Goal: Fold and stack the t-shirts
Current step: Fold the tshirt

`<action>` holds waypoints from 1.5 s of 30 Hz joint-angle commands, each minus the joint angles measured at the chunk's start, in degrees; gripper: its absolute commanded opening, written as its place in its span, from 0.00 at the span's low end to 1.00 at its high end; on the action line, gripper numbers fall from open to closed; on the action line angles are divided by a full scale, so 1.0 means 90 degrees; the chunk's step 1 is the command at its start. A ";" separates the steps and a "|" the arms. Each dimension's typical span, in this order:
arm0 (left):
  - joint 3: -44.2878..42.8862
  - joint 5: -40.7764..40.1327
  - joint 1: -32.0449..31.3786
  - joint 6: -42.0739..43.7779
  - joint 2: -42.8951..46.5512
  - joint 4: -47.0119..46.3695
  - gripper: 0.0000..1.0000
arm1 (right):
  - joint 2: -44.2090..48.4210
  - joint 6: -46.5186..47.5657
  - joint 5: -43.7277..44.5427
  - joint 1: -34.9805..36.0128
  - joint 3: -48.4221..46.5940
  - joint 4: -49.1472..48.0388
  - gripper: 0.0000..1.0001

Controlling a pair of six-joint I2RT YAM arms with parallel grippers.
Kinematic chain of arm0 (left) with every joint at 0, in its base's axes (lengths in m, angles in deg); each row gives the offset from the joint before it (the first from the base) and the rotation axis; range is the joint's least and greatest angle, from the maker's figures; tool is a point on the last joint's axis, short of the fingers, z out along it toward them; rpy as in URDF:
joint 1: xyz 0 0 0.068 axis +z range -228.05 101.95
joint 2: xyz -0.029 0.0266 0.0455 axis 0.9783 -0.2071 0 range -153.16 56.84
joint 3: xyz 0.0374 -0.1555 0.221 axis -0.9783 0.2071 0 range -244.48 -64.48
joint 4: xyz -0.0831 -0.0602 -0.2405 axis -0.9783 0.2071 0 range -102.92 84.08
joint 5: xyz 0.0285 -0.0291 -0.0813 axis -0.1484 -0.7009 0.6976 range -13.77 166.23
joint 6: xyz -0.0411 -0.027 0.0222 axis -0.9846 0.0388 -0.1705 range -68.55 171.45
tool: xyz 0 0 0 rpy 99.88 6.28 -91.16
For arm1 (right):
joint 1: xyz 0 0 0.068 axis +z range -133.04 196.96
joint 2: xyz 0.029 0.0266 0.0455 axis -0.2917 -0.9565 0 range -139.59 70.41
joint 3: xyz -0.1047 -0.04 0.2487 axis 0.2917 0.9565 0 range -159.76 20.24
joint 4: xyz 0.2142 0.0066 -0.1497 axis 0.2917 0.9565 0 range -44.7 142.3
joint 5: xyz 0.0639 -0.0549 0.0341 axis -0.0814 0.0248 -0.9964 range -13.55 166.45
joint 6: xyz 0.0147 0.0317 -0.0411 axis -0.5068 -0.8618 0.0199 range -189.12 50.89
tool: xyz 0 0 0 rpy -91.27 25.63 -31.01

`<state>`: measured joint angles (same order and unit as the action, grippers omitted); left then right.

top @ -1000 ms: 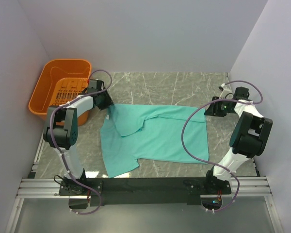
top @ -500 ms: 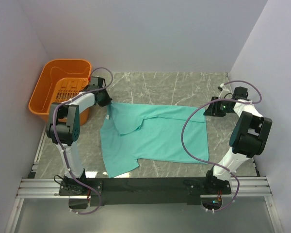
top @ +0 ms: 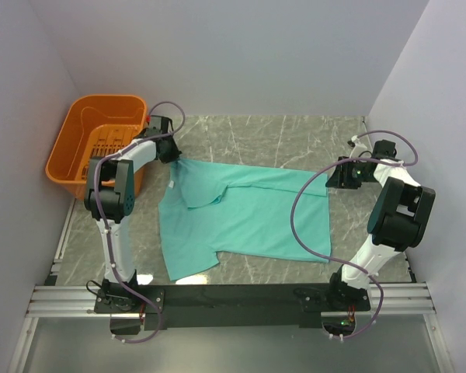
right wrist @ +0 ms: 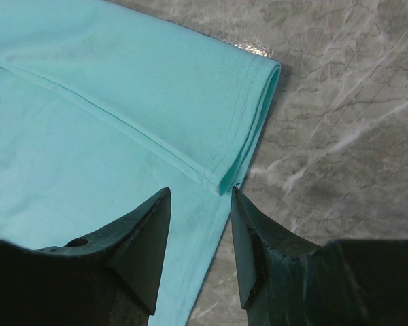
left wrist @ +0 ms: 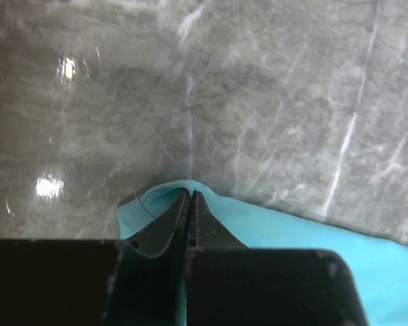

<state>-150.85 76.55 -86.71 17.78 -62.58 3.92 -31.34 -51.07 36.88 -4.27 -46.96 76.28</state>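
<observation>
We count one t-shirt (top: 248,214) here. It is teal and lies mostly flat on the marble-patterned table (top: 295,132), with its far left corner drawn toward the single orange basket (top: 78,128) and a flap folded over near that end. It looks thin, light and limp, so we expect it to sag and crease wherever it is lifted and to slide easily on the smooth top. Corners and hems seem the best places to take hold — both far corners at once, to keep that edge straight. Of the two grippers, the left gripper (left wrist: 191,193) has its jaws pressed together, pinching a small fold of cloth at the far left corner. The right gripper (right wrist: 200,192) stands spread over the far right hem corner, gripping nothing.
</observation>
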 commanded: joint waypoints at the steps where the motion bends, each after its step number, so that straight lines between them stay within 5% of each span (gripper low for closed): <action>1: -0.0461 -0.0289 -0.0004 0.0167 -0.0101 0.0101 0.04 | -0.0012 0.0192 0.0012 0.0035 -0.0180 0.0102 0.48; 24: -0.0550 -0.0211 0.0006 0.0206 -0.0208 0.0053 0.04 | -0.0774 -0.0667 0.0832 0.0582 -0.0336 0.0054 0.39; 30: -0.0521 -0.0201 0.0045 0.0216 -0.0218 0.0043 0.02 | -0.0765 -0.0735 0.1066 0.0563 -0.0317 -0.0015 0.19; 32: -0.0531 -0.0201 0.0064 0.0216 -0.0208 0.0043 0.01 | -0.0648 -0.0745 0.1183 0.0524 -0.0248 -0.0102 0.02; 45: -0.0882 -0.0201 0.0113 0.0255 -0.0316 0.0219 0.01 | -0.0559 -0.0570 0.1292 0.0377 -0.0248 0.0014 0.00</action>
<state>-155.94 74.89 -86.17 19.20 -64.96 5.87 -38.27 -57.65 46.87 -0.23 -48.12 76.39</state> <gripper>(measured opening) 0.020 0.008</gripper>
